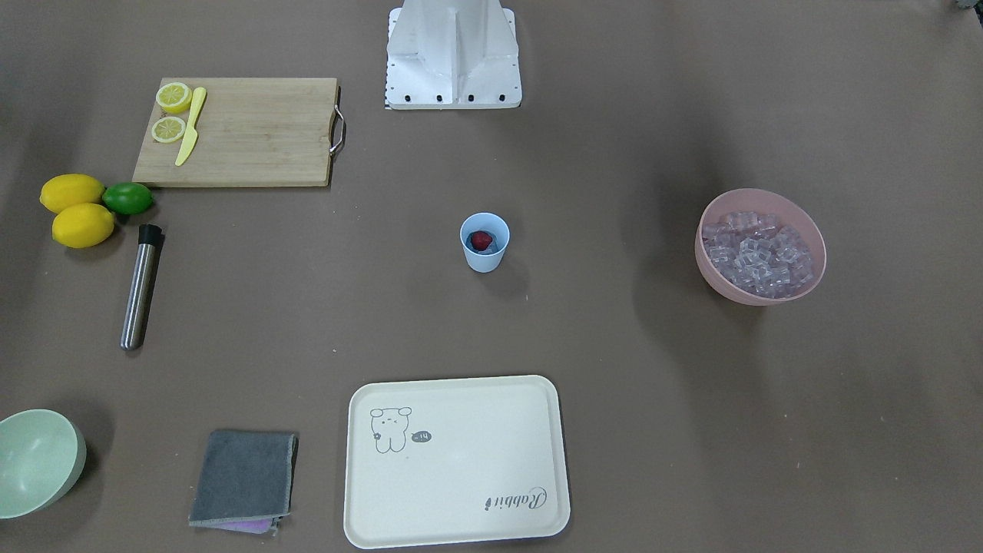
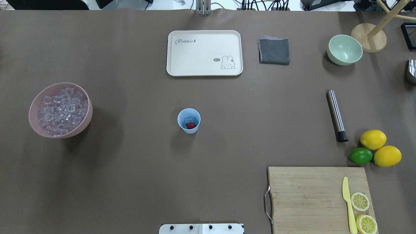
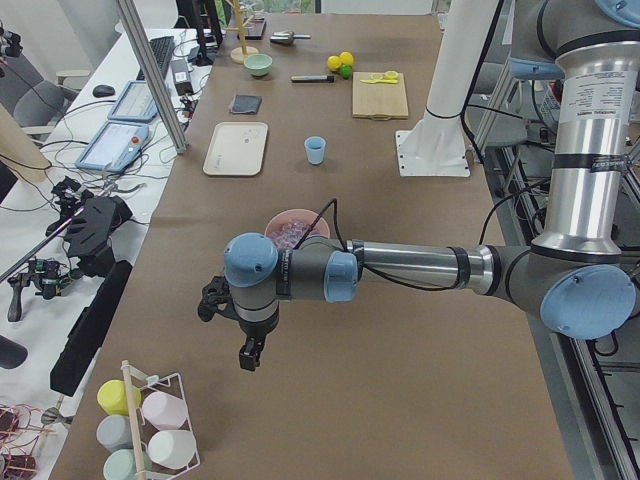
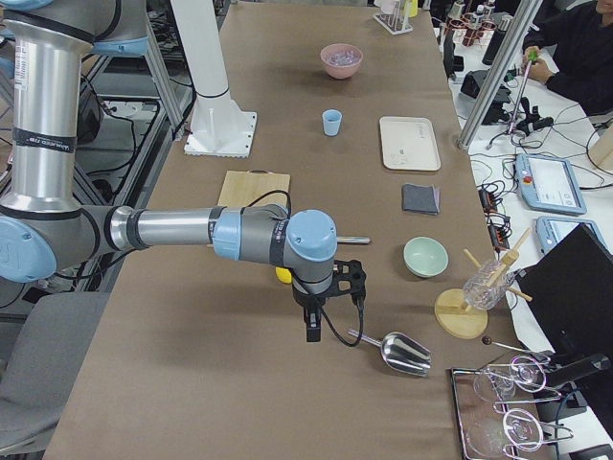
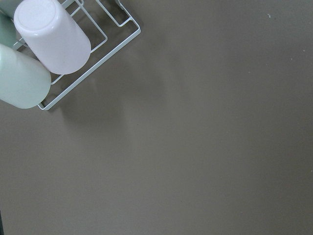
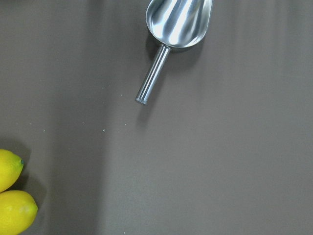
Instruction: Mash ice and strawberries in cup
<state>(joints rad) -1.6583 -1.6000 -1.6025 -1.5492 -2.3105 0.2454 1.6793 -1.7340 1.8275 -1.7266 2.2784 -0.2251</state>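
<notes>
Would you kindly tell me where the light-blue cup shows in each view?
Front-facing: cup at centre.
Overhead: cup at centre.
Exterior left: cup upper middle.
Exterior right: cup top middle.
Left wrist: not in it.
Right wrist: not in it.
Landmark: cream tray, in all four exterior views.
</notes>
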